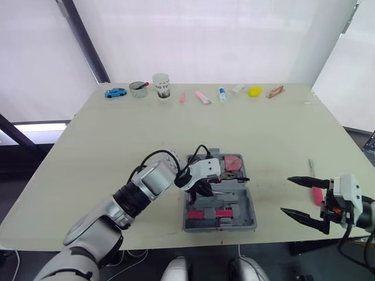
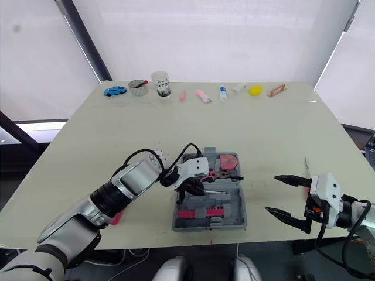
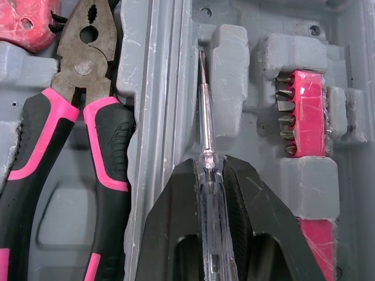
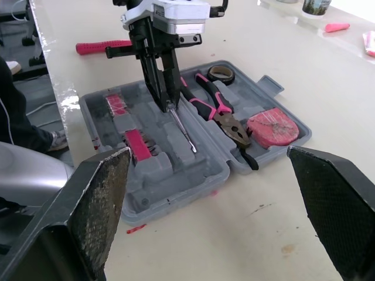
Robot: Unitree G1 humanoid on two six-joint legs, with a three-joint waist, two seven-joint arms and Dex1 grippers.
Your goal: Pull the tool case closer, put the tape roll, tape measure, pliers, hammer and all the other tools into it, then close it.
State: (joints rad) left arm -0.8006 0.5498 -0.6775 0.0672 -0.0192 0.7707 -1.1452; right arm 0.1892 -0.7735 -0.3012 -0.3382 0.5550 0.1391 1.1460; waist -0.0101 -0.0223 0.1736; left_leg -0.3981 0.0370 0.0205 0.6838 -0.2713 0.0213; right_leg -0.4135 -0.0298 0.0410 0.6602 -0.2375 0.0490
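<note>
The grey tool case (image 1: 251,206) lies open near the table's front edge. In its far half are a pink tape measure (image 1: 233,162), pink-and-black pliers (image 3: 88,64) and a tape roll (image 4: 221,73). A pink bit holder (image 3: 306,111) sits in the near half. My left gripper (image 3: 208,167) hangs over the case, shut on a clear-handled screwdriver (image 3: 203,117) whose tip points at a moulded slot. To the right of the case, my right gripper (image 1: 286,195) is wide open and holds nothing. A pink-handled tool (image 1: 316,191) lies on the table just beyond it. A pink handle (image 4: 102,47) lies left of the case.
Small items line the table's (image 1: 88,152) far edge: a blue toy car (image 1: 115,92), a tin (image 1: 138,89), a cup (image 1: 161,85), a yellow object (image 1: 254,91) and a few others. The table's front edge runs just below the case.
</note>
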